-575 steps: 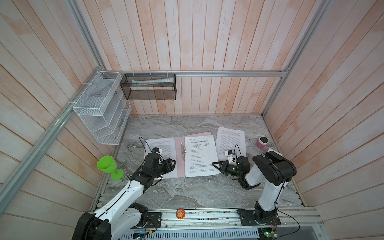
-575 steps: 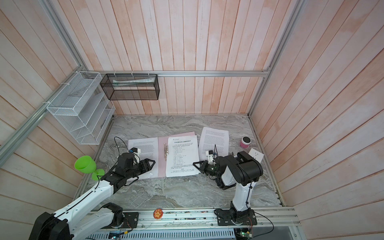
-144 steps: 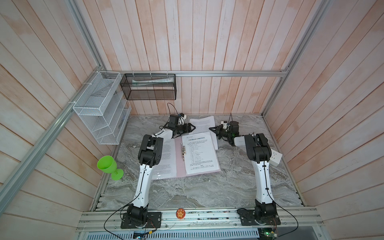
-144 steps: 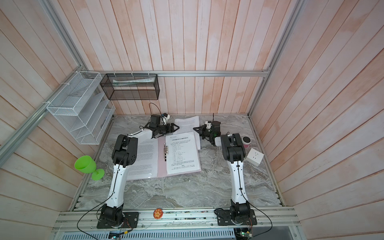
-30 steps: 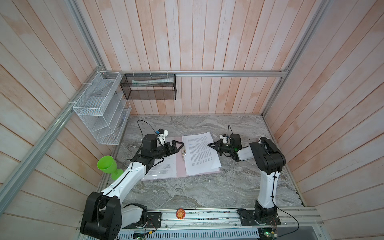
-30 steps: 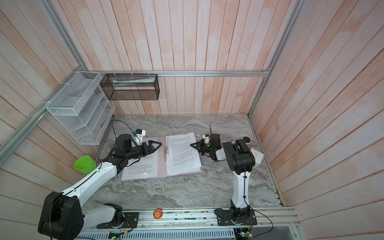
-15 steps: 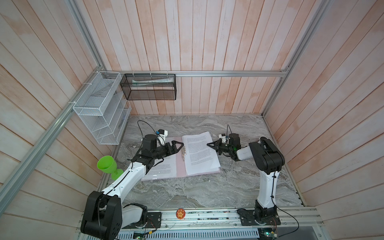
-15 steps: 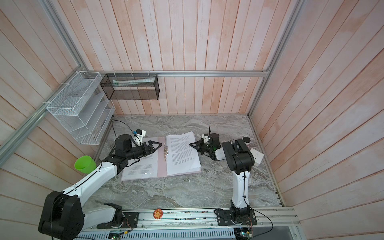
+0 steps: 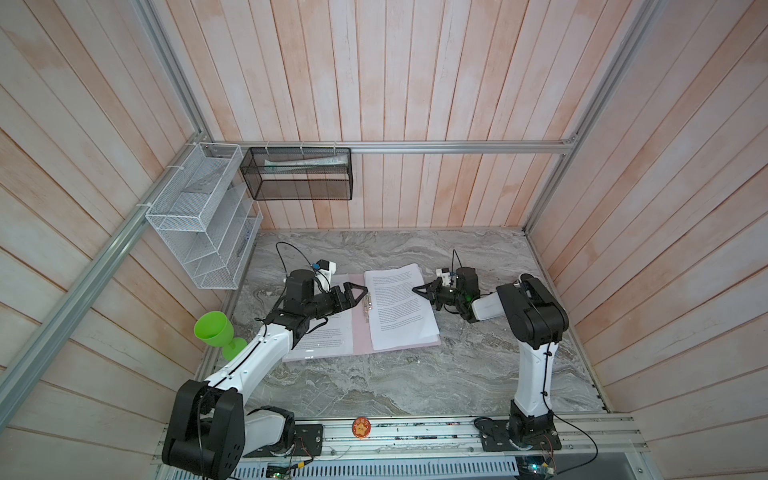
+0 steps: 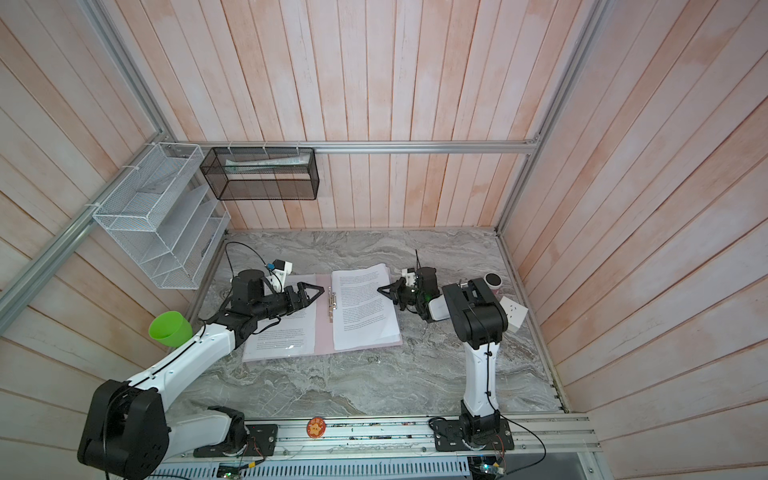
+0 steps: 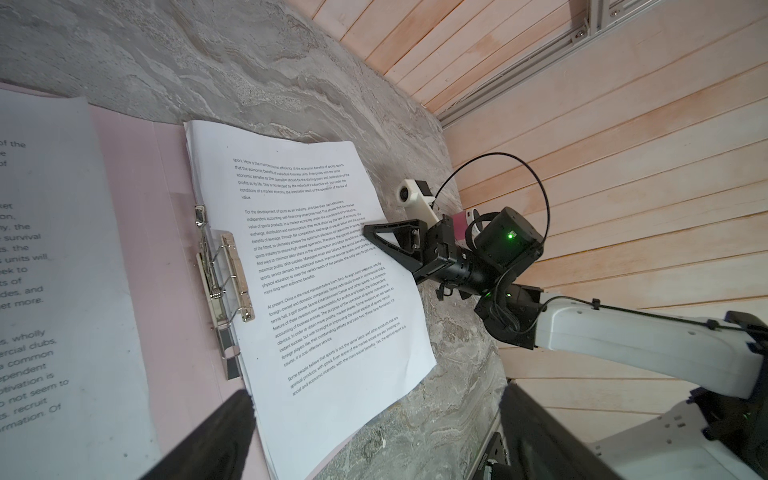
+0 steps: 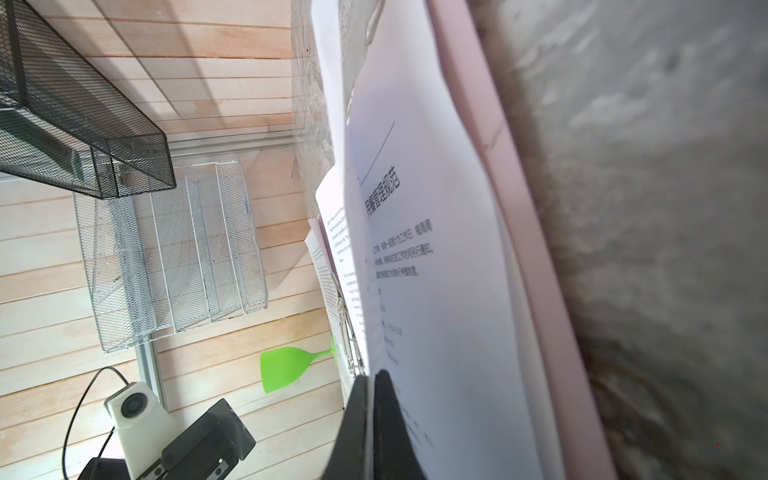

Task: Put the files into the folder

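The pink folder [image 9: 359, 332] [image 10: 323, 332] lies open on the marble table. One printed sheet [image 9: 324, 332] lies on its left cover. The files [image 9: 399, 307] [image 10: 363, 307] [image 11: 316, 266] are stacked on the right cover beside the metal clip [image 11: 224, 282]. My right gripper [image 9: 413, 289] [image 10: 379, 289] [image 11: 370, 230] [image 12: 370, 415] is shut on the right edge of the top sheet, which is bowed up above a lower sheet [image 12: 436, 291]. My left gripper [image 9: 357, 293] [image 10: 313, 297] [image 11: 374, 449] hovers open over the left cover, pointing at the clip and holding nothing.
A white wire rack [image 9: 199, 232] and a black mesh basket [image 9: 299, 174] hang on the back-left walls. A green cup [image 9: 214, 330] stands at the left table edge. A small pink cup [image 10: 493, 280] and a white socket block [image 10: 513, 311] sit behind the right arm.
My right gripper has edged slightly left with the sheet's edge in it. The left arm has risen and drawn back.
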